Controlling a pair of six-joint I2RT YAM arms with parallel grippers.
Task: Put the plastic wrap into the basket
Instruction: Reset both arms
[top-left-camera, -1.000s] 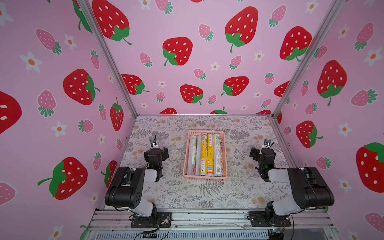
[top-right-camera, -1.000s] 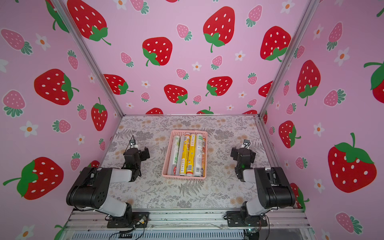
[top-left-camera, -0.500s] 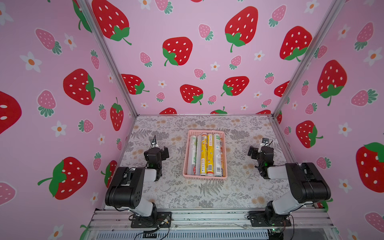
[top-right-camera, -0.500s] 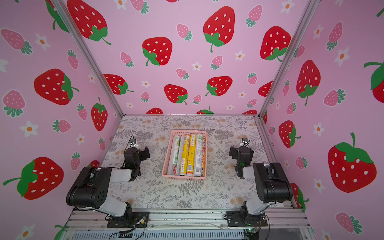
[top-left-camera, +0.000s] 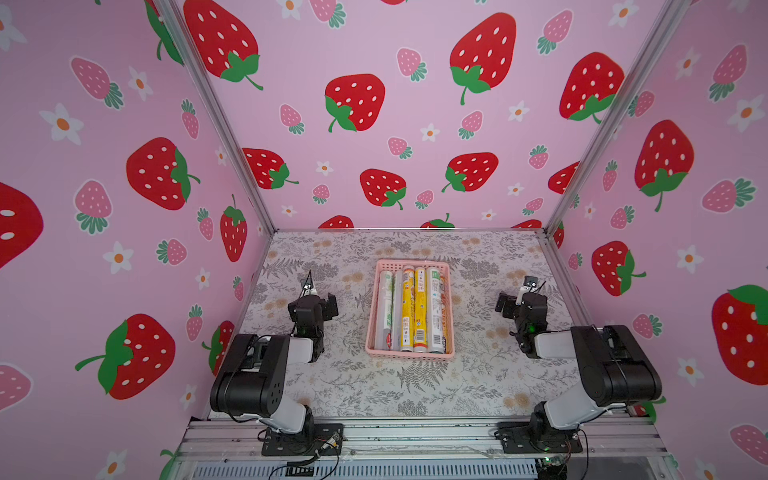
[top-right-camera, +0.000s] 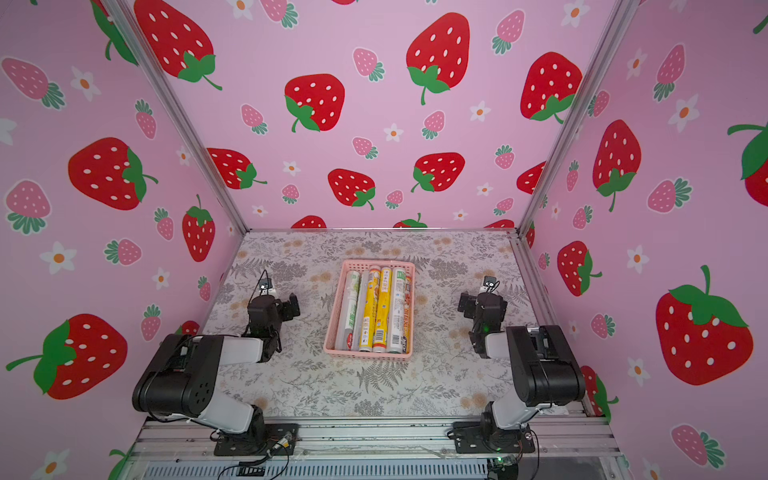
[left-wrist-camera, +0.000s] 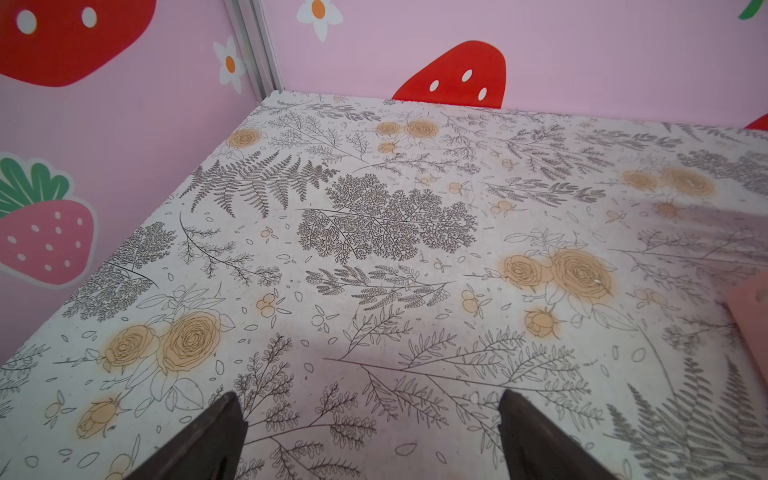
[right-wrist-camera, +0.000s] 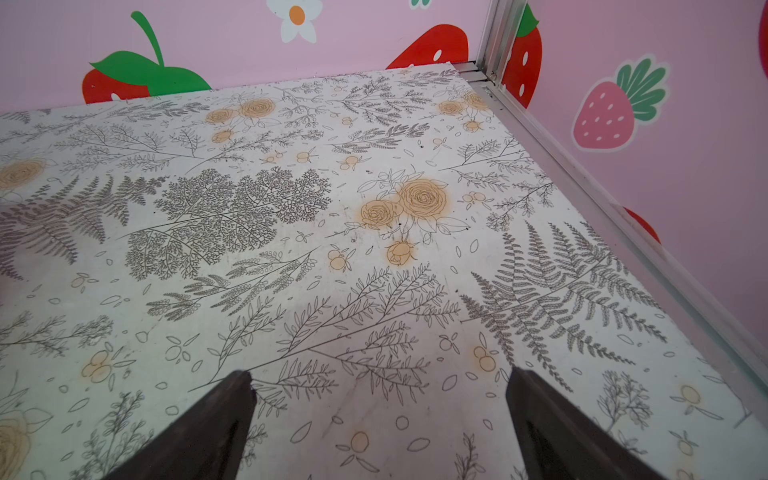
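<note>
Inside the basket (top-left-camera: 409, 355), the plastic wrap (top-left-camera: 408, 309) lies front-to-back, seemingly all parallel

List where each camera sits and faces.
Top views: high above the arm bases, looking down over the table, the basket of plastic wrap, left gripper and right gripper.
Left wrist: on the left arm, facing the far left corner; open fingertips show.
Right wrist: on the right arm, facing the far right corner; open fingertips show.
Shared: left wrist and top views catch the basket.
</note>
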